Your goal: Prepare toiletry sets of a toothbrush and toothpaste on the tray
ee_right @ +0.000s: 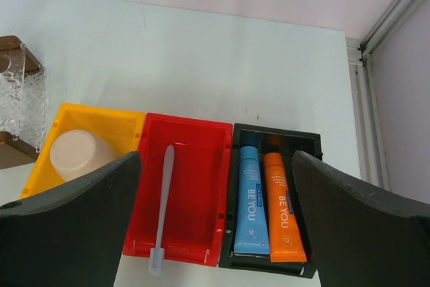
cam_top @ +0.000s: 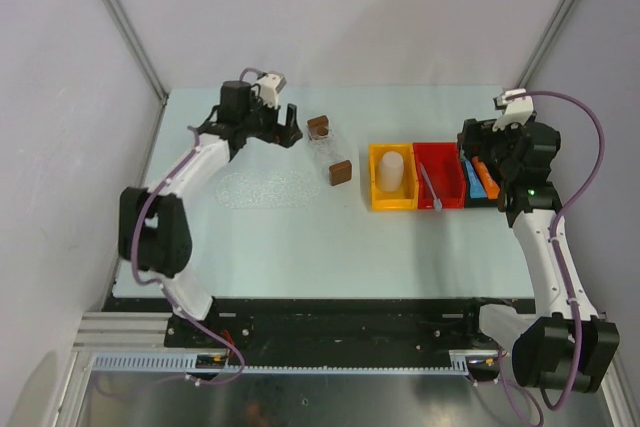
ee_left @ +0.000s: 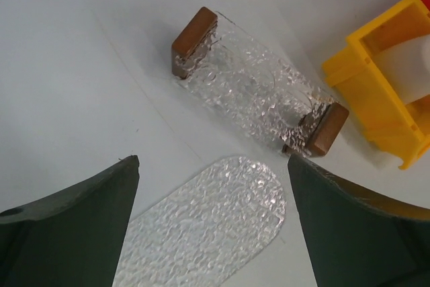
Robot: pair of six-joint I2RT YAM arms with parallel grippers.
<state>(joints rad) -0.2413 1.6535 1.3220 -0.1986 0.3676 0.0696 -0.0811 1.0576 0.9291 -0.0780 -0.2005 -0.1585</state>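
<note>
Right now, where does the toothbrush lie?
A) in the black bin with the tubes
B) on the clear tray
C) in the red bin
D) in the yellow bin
C: in the right wrist view the toothbrush lies alone inside the red bin, between the yellow bin and the black bin.

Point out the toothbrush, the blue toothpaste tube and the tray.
toothbrush (ee_right: 163, 203), right wrist view, middle of its handle.
blue toothpaste tube (ee_right: 250, 199), right wrist view, centre of its body.
tray (ee_left: 255, 85), left wrist view, bare clear floor.
</note>
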